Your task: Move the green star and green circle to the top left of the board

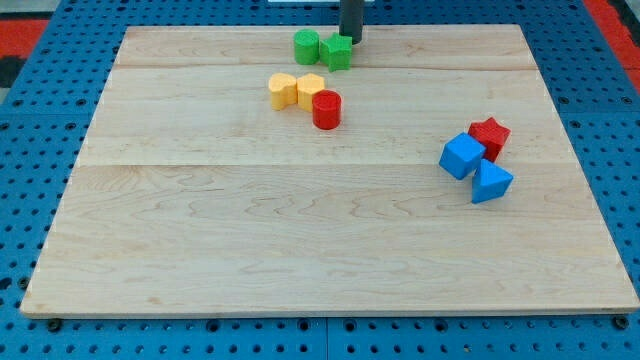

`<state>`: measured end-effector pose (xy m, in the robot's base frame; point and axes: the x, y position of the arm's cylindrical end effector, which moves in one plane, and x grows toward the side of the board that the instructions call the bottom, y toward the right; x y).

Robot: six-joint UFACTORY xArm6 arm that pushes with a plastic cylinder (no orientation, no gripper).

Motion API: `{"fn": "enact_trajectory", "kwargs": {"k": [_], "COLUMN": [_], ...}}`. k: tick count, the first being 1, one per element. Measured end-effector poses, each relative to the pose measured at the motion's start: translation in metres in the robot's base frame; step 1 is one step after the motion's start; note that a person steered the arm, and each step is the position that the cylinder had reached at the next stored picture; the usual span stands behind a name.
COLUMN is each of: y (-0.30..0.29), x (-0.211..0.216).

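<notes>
The green circle (306, 46) and the green star (336, 52) sit side by side near the top edge of the wooden board (200, 230), a little left of its middle. The star lies to the circle's right and slightly lower. My tip (351, 40) is at the view's top, just above and to the right of the green star, touching or nearly touching it.
A yellow heart-like block (283, 91), a yellow block (310, 88) and a red cylinder (326, 109) cluster just below the green pair. At the right are a blue cube (462, 156), a red star (489, 136) and a blue triangle (490, 182).
</notes>
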<state>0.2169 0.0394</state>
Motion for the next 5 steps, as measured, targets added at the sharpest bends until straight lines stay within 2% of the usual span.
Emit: {"fn": "enact_trajectory", "kwargs": {"k": [2, 3, 5], "y": [0.092, 0.083, 0.005], "x": [-0.003, 0.002, 0.029]}}
